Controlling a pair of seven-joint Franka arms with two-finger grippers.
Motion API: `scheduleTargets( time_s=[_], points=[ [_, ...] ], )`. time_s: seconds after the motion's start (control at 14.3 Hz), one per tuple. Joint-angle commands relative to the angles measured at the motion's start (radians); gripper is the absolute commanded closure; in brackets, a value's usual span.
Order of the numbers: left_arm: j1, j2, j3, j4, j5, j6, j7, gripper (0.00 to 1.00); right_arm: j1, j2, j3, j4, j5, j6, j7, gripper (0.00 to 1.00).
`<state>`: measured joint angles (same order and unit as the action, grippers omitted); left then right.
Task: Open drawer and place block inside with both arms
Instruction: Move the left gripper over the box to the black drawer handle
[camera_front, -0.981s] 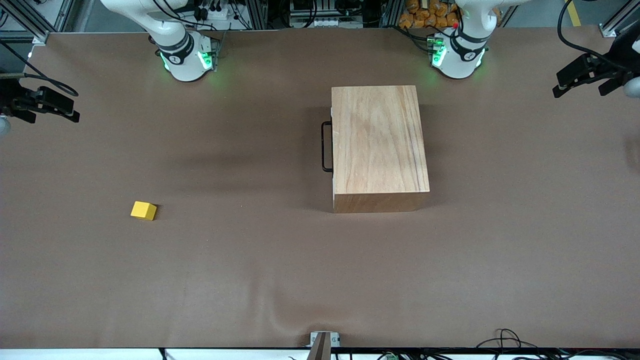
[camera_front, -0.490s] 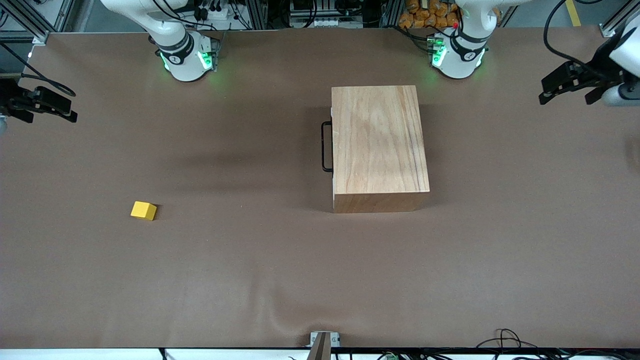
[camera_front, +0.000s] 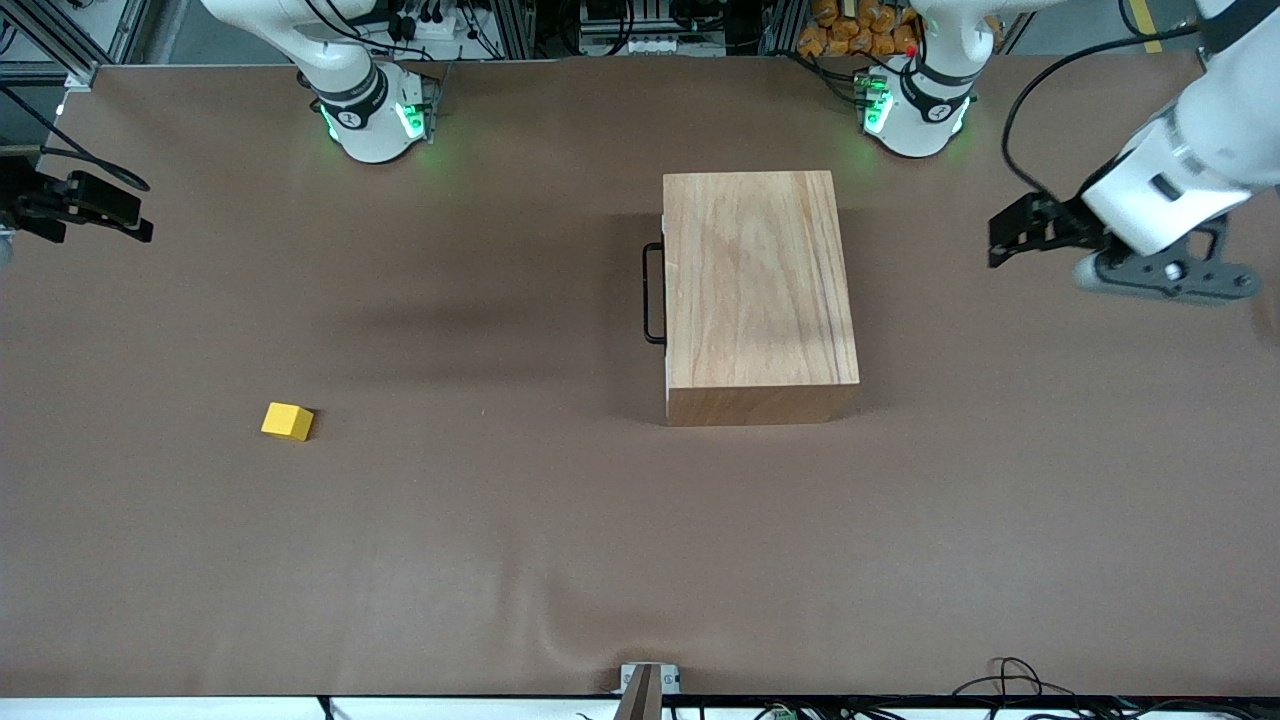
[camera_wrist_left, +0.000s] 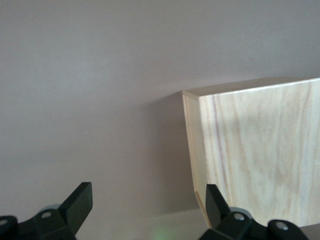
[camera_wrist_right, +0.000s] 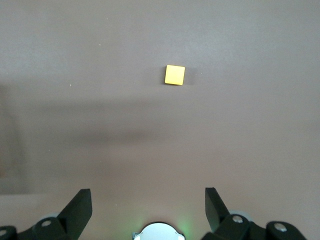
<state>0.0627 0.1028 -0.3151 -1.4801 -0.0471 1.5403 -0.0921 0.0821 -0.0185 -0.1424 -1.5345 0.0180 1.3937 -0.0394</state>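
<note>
Since the earlier frames the left arm had swung in from the table's edge, carrying the left gripper (camera_front: 1000, 240) closer to the wooden box (camera_front: 757, 290); the right gripper (camera_front: 125, 222) had barely shifted, and the block and box lay where they were.

Going across the front view from its left edge: the right gripper hung over the right arm's end of the table, its fingers (camera_wrist_right: 80, 205) spread wide with nothing between them. The yellow block (camera_front: 287, 421) sat on the brown table (camera_front: 500, 560), nearer the front camera than that gripper and well apart from the box; in the right wrist view it (camera_wrist_right: 175, 75) lay alone on the bare surface. Next came the box, toward the left arm's end, with the drawer shut and its black wire handle (camera_front: 652, 294) on the side facing the block. Last, the left gripper hovered over the table beside the box, on the side away from the handle, its fingers (camera_wrist_left: 80, 202) spread apart and empty, one corner of the box (camera_wrist_left: 260, 150) showing past them.
</note>
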Motion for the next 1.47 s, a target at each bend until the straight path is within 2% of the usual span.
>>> scheduleTargets(
  time_s=[0.0,0.21,0.49,0.77,1.05,1.12,1.26,1.4],
  points=[
    [-0.049,0.06,-0.01,0.038,-0.007,0.029,-0.035,0.0,-0.015,-0.017,0.009,-0.003,-0.018,-0.004,0.0,0.0],
    [-0.099,0.098,-0.01,0.038,-0.002,0.047,-0.037,0.0,-0.015,-0.014,0.009,-0.004,-0.018,0.004,0.003,0.0],
    [-0.191,0.103,-0.01,0.028,0.096,0.044,-0.049,0.0,-0.008,-0.012,0.012,-0.009,-0.018,0.005,0.004,0.0],
    [-0.231,0.112,-0.012,0.015,0.101,0.044,-0.067,0.0,-0.01,-0.011,0.012,-0.007,-0.016,0.005,0.004,0.0],
    [-0.343,0.179,-0.009,0.032,0.101,0.093,-0.272,0.0,-0.01,-0.011,0.012,-0.01,-0.016,-0.004,0.0,0.0],
    [-0.377,0.205,-0.003,0.05,0.117,0.104,-0.296,0.0,-0.01,-0.011,0.012,-0.01,-0.016,-0.004,0.001,0.0],
    [-0.463,0.279,0.002,0.148,0.226,0.095,-0.334,0.0,-0.001,-0.011,0.015,-0.01,-0.015,-0.001,0.004,0.0],
    [-0.57,0.391,0.031,0.268,0.23,0.066,-0.516,0.0,0.002,-0.011,0.017,-0.012,-0.015,0.001,0.004,0.0]
  ],
)
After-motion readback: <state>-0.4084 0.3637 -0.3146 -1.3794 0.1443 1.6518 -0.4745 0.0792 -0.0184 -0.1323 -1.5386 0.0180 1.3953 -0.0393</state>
